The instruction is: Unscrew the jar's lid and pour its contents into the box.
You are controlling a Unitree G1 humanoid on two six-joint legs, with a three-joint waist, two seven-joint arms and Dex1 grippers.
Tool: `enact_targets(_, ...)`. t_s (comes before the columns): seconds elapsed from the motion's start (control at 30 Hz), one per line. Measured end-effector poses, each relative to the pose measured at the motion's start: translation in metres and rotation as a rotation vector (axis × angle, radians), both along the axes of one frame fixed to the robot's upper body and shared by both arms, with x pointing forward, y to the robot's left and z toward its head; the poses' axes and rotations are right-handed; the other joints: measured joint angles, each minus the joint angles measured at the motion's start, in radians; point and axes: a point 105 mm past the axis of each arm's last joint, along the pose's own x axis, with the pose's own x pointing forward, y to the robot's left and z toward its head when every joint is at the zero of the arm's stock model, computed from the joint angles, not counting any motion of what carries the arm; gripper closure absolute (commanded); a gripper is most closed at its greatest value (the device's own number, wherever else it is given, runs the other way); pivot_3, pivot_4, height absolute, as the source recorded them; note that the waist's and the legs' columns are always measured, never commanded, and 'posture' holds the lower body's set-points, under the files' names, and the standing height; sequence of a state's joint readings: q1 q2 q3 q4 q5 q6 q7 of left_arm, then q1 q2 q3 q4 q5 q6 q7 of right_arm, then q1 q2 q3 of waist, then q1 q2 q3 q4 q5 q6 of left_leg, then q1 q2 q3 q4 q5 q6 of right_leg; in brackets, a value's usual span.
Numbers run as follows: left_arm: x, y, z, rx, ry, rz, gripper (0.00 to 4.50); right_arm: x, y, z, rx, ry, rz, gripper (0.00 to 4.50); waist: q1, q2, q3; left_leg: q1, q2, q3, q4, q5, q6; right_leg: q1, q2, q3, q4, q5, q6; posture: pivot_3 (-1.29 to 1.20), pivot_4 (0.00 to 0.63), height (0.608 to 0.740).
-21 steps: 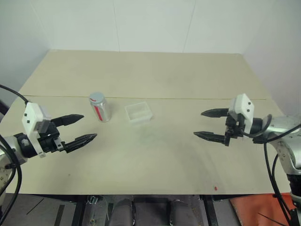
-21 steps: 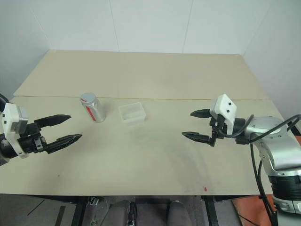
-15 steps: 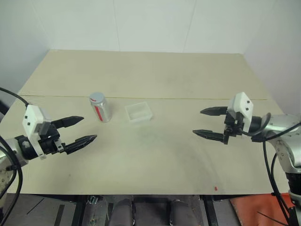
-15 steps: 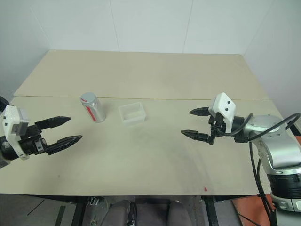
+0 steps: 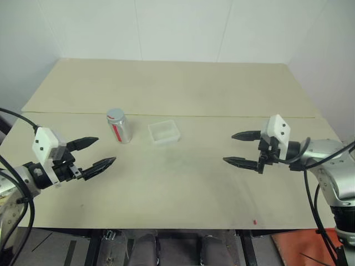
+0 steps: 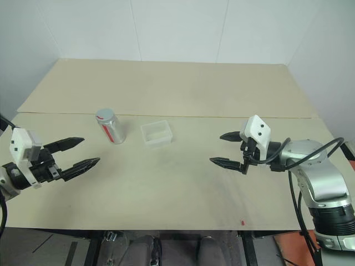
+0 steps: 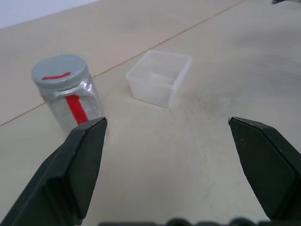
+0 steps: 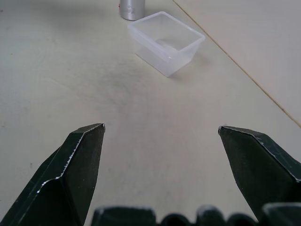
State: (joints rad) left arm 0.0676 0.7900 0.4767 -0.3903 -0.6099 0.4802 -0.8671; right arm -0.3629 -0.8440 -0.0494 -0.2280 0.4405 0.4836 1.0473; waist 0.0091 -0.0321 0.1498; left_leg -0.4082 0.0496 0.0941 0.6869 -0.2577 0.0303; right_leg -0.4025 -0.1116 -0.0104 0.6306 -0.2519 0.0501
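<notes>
The jar (image 5: 118, 126) stands upright left of centre in the head views, its grey lid (image 7: 60, 75) on top, with the clear box (image 5: 163, 132) just beside it toward the middle of the frame and apart from it. Both sit on the beige table (image 5: 183, 88), and the box looks empty. The left gripper (image 5: 93, 153) hovers at the lower left with its two fingers spread apart and nothing between them, below the jar and well short of it. The right gripper (image 5: 241, 148) hangs at mid right, likewise spread and empty, well apart from the box. Nothing of the task seems begun. The likely risks lie in the first grasp: the jar is narrow and tall for its base, so a finger brushing it from one side could tip it or push it into the light box, which would slide easily. If the body is not held firmly, turning the lid would probably spin the whole jar instead.
</notes>
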Motion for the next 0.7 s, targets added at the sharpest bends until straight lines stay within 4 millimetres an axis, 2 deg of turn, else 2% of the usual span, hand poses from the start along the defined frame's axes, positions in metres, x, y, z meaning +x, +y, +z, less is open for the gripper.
enact_targets(0.23, 0.01, -0.01, -0.041, -0.103, -0.072, 0.272, 0.02, -0.007, -0.004, -0.006, -0.026, 0.004, -0.027, 0.0, 0.003, 0.0, 0.0, -0.001, 0.0, -0.001, 0.0, 0.0, 0.0, 0.0, -0.001, 0.0, 0.0, 0.0, 0.0, 0.0, 0.15, 0.74)
enact_targets(0.43, 0.02, -0.01, -0.052, -0.128, -0.194, 0.508, 0.02, -0.011, -0.007, 0.0, -0.047, -0.025, -0.034, 0.0, 0.003, -0.001, -0.001, 0.002, -0.001, -0.002, 0.0, 0.0, 0.0, 0.003, -0.001, -0.001, -0.001, 0.001, 0.0, 0.0, 0.15, 0.74)
enact_targets(0.7, 0.049, -0.016, -0.061, -0.163, -0.19, 0.541, 0.02, -0.015, -0.001, 0.007, -0.054, -0.049, -0.034, 0.0, 0.003, -0.001, -0.001, 0.001, -0.001, -0.003, 0.0, 0.0, 0.001, 0.003, -0.001, -0.002, -0.001, 0.001, 0.0, 0.0, 0.15, 0.74)
